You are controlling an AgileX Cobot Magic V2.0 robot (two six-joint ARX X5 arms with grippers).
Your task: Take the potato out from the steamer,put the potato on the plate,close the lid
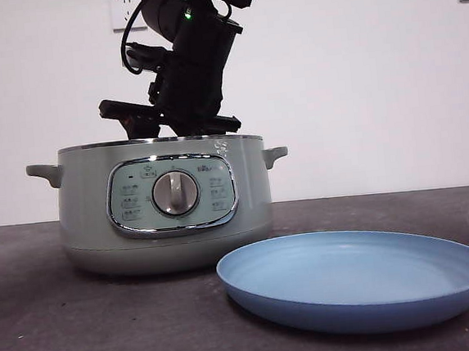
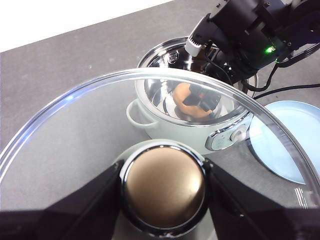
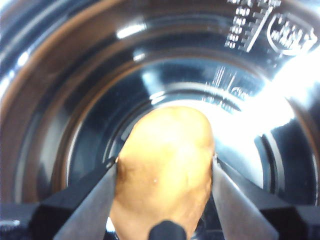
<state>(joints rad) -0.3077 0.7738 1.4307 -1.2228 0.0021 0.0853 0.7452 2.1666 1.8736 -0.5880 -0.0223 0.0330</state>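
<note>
The sage-green steamer [image 1: 163,206] stands open on the dark table, and it also shows in the left wrist view [image 2: 165,127]. My right gripper [image 3: 164,170] reaches down inside it, its jaws pressed against both sides of the orange-brown potato [image 3: 167,160], which sits low in the pot [image 2: 186,96]. My left gripper [image 2: 162,185] is shut on the knob of the glass lid [image 2: 75,140] and holds it up, off to the side of the steamer. The light-blue plate [image 1: 359,279] lies empty next to the steamer.
The right arm [image 1: 188,73] comes down from above into the pot, with black cables trailing over the rim. A white wall with sockets [image 1: 127,11] stands behind the table. The lid is out of the front view.
</note>
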